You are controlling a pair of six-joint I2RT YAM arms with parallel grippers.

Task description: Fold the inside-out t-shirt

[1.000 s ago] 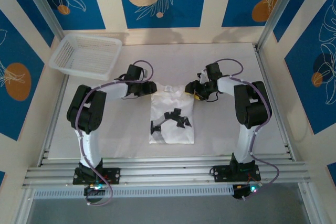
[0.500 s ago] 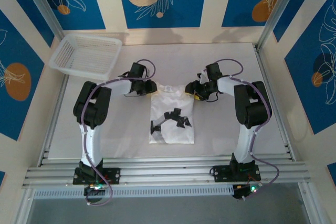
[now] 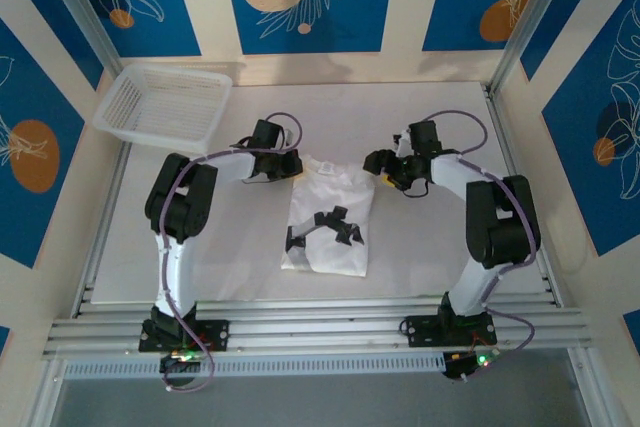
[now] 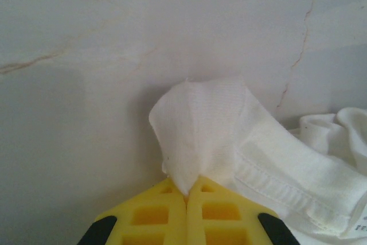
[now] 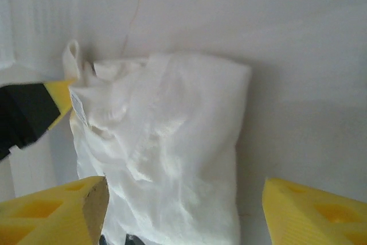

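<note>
t-shirt (image 3: 335, 197) lies centre; basket (image 3: 165, 102) at far-left corner

- Pale, faintly veined surface (image 3: 430, 237).
- 1 white t-shirt (image 3: 335, 192) lies near its middle, folded into a narrow, wrinkled strip.
- 1 white mesh basket (image 3: 165, 105) sits at the far-left corner.

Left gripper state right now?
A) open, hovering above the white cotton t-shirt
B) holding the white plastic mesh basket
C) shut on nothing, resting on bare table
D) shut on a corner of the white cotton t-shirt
D: in the left wrist view the left gripper is closed, its yellow fingers pinching a corner of the white cotton t-shirt.
</note>
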